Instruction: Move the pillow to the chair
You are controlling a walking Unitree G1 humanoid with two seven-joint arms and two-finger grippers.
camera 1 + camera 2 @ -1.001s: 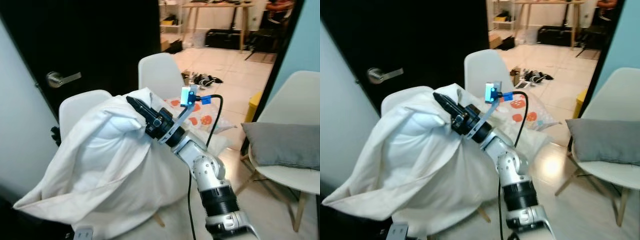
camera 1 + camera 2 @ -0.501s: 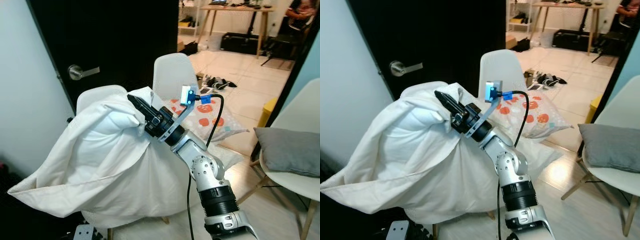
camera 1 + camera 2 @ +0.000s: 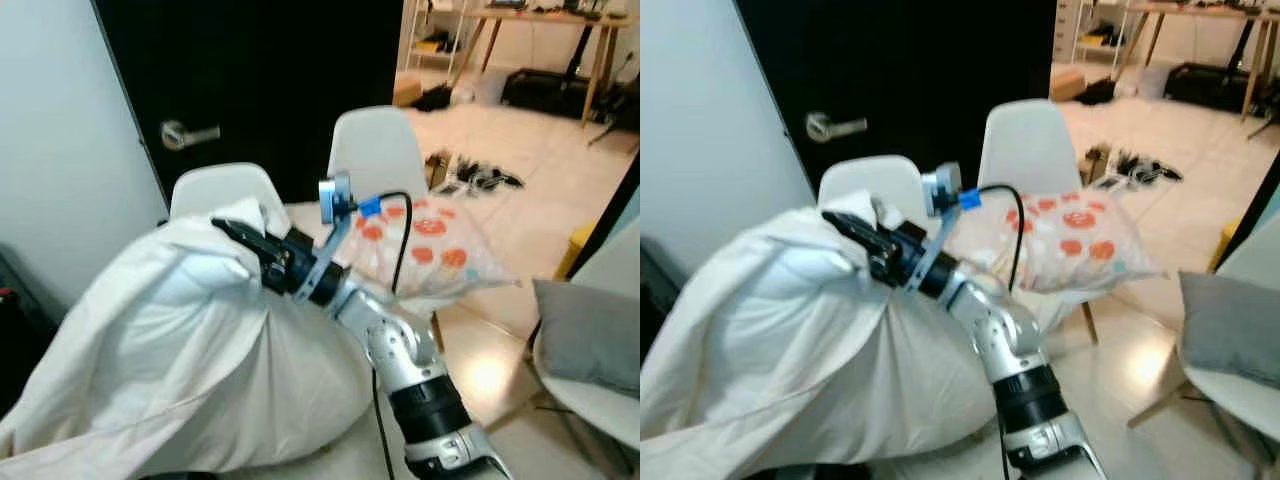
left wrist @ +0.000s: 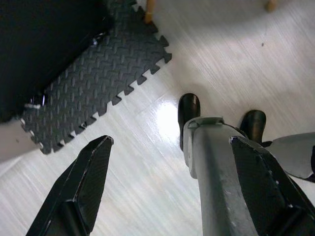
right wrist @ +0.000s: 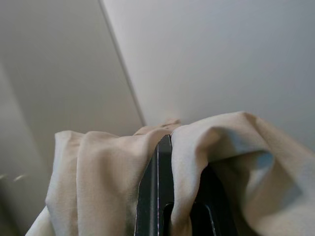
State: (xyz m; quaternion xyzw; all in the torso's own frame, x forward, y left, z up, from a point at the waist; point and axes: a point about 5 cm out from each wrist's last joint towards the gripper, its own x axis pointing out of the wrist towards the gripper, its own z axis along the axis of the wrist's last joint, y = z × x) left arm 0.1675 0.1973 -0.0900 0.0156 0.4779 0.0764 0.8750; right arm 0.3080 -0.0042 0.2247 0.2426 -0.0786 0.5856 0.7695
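Clamping 1 white pillow (image 3: 170, 350) — right gripper (image 3: 232, 236); left gripper (image 4: 167, 187) spread wide — 2 white chairs (image 3: 375, 150) behind.

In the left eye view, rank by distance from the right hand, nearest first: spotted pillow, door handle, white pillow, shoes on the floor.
1. White pillow, pinched in the right hand.
2. Spotted pillow, on the chair to its right.
3. Door handle, up behind it.
4. Shoes, far back on the tiled floor.

The pillow (image 3: 170, 350) is soft, matt, creased white cloth. The chair (image 3: 218, 188) looks like smooth white plastic. The floor (image 4: 147, 162) is glossy pale wood-grain, beside a ridged foam mat (image 4: 98, 83).
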